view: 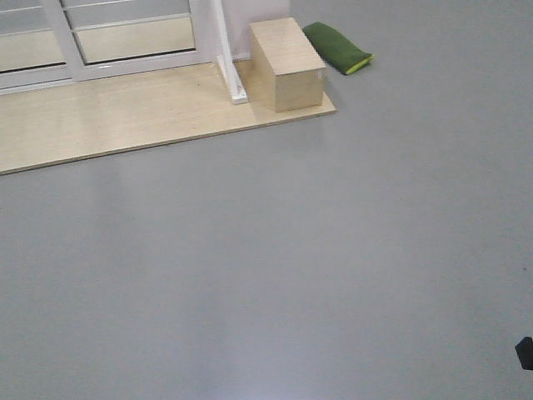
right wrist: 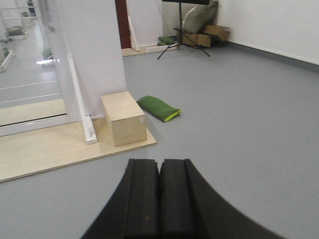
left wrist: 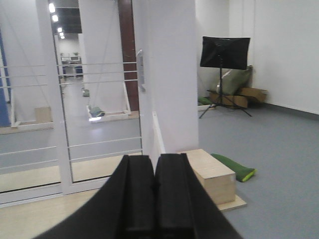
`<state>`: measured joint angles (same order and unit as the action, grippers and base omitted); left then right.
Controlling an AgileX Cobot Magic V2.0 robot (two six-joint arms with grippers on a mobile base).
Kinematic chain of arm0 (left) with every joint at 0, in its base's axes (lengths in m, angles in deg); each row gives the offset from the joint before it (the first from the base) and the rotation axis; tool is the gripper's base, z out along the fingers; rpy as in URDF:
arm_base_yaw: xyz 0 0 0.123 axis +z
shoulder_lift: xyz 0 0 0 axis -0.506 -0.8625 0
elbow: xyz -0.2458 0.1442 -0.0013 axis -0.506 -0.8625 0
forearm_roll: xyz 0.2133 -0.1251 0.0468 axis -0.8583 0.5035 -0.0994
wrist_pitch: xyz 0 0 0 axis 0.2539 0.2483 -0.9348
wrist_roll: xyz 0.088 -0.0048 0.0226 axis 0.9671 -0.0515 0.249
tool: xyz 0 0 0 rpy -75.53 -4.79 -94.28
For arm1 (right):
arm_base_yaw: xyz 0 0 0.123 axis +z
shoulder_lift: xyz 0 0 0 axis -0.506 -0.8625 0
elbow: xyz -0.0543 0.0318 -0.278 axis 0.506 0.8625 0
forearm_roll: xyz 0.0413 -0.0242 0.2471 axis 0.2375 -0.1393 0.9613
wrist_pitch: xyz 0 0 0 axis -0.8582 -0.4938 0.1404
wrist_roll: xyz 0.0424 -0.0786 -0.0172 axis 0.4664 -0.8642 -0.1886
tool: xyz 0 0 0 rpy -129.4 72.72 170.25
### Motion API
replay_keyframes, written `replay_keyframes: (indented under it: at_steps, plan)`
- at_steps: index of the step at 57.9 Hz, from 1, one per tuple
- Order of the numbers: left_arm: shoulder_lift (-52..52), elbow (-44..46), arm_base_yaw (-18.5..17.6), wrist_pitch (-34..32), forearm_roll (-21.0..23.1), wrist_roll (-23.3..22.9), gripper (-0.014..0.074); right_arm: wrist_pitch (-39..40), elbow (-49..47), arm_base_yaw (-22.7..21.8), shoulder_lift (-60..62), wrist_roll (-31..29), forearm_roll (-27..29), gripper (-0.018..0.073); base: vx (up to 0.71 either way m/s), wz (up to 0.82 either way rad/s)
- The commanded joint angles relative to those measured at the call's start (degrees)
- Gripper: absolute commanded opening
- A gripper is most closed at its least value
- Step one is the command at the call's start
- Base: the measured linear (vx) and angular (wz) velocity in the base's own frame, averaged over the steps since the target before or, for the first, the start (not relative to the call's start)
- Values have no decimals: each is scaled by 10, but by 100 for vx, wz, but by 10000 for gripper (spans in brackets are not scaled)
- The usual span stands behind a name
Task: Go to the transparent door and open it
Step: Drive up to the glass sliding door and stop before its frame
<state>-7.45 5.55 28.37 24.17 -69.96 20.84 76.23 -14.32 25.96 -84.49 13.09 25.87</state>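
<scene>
The transparent door (left wrist: 99,114) is a tall glass panel in a white frame with thin horizontal white bars. It stands on a wooden platform, ahead and to the left. Its silver-grey handle (left wrist: 141,69) sits on its right edge, beside a white pillar (left wrist: 169,74). The door's bottom part shows in the front view (view: 133,37), and part of its glass in the right wrist view (right wrist: 25,84). My left gripper (left wrist: 154,157) is shut and empty, well short of the door. My right gripper (right wrist: 159,162) is shut and empty over the grey floor.
A low wooden platform (view: 108,117) lies before the door, with a wooden box (view: 287,65) at its right end. A green cushion (view: 337,47) lies on the floor beyond the box. A black panel on a stand (left wrist: 224,52) and cardboard boxes (left wrist: 249,94) stand far right.
</scene>
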Motion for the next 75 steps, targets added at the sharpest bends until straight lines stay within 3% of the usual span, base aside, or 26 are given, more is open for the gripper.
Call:
replay_keyframes:
  at_steps: [1,39,75]
  plan:
    - [9,-9,-3,-48,3,-2,-6,47,3,-2,9,-3,-2,-9,54,55]
    - [9,-9,-3,-48,3,-2,-6,47,3,-2,9,-3,-2,-9,55,46]
    - [9,-9,-3,-48,3,-2,-6,47,3,-2,9,-3,-2,-9,57,1]
